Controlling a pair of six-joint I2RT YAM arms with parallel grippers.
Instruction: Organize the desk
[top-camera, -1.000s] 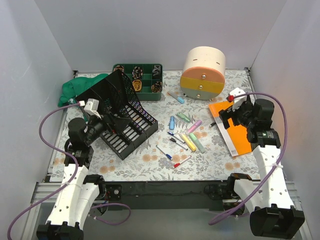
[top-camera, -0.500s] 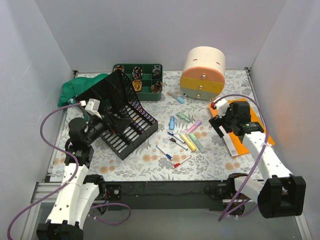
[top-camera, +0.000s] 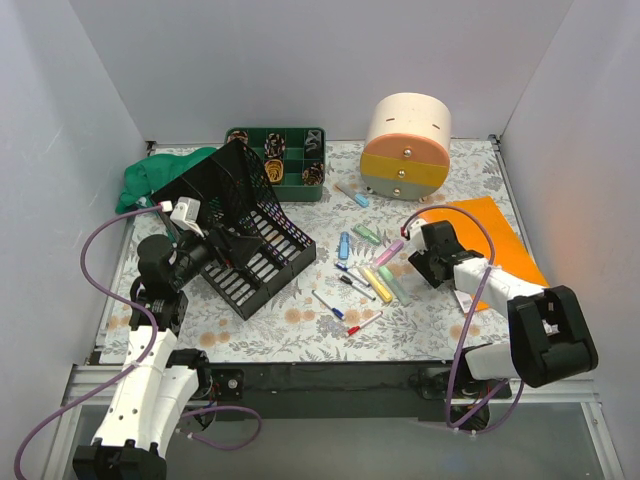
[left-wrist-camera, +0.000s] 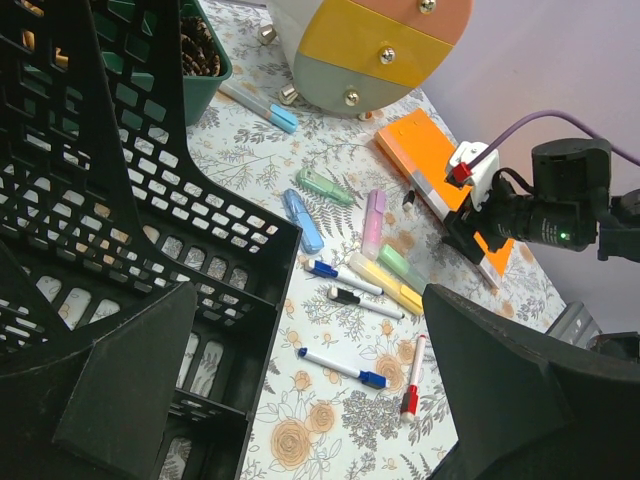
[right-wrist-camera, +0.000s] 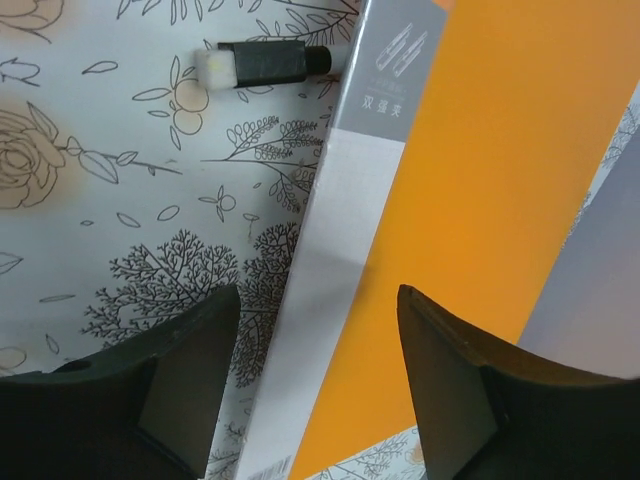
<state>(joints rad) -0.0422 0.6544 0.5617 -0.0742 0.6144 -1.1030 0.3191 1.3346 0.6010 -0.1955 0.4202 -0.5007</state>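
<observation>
The desk, a broad flat top printed with pale leaves and orange blossoms, filled the floor of the white booth, with both arm bases on its black front rail. On its left half a black mesh file rack lay tipped over, and a green cloth was bunched behind it near the far left corner. A green compartment tray sat at the back, with a round cream, orange and yellow drawer unit to its right.

In the middle, pens and highlighters lay loose. An orange packet with a grey and white strip down one side lay on the right.

The left gripper hovered beside the rack with its claw spread wide and nothing in it; one finger hung over the mesh.

The right gripper was down low at the packet's strip edge. Its claw stood apart, one finger over the floral print and the other over the orange face. I could not tell whether either touched the packet. A short black stub with a white end lay just beside that edge.
</observation>
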